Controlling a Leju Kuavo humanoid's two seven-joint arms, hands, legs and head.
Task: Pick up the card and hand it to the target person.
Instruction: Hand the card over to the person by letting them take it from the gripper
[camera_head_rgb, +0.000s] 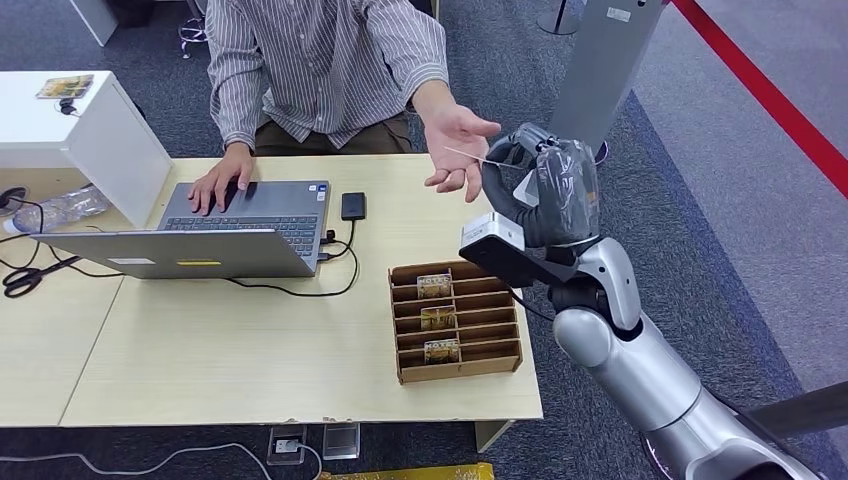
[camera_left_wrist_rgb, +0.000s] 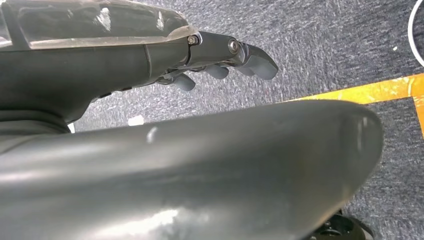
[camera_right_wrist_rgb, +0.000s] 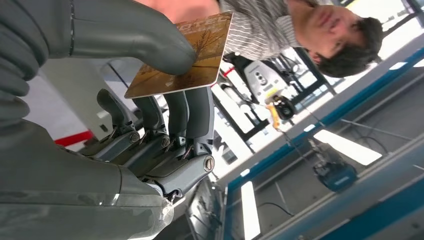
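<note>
A: biggest first?
B: tabletop (camera_head_rgb: 250, 350), light wood; person (camera_head_rgb: 320, 60) in a striped shirt seated at its far side; one of their hands on the laptop (camera_head_rgb: 240, 225), the other, the open palm (camera_head_rgb: 458, 140), held out over the tabletop's far right corner, palm up.

A: arms?
B: right arm (camera_head_rgb: 640, 370) raised from lower right; right hand (camera_head_rgb: 540, 185) up just beside the palm; left hand (camera_left_wrist_rgb: 235, 57) seen at the wrist over grey carpet; fingers (camera_left_wrist_rgb: 262, 62) partly curled, nothing visible in them, but a dark body part hides much of it; can't tell whether they're apart or together.

A: card?
B: card (camera_right_wrist_rgb: 192, 55) clamped between the right thumb (camera_right_wrist_rgb: 145, 35) and fingers (camera_right_wrist_rgb: 192, 112); brown-orange print face; from the head view it reads as a thin edge (camera_head_rgb: 470, 157) across the palm, by the base of the fingers; touching or just short, can't tell.

A: rest of the tabletop?
B: box (camera_head_rgb: 455, 322), cardboard, slotted, near the right edge, three more cards standing in separate slots; small black device (camera_head_rgb: 353, 206) beside the laptop, cabled to it.
</note>
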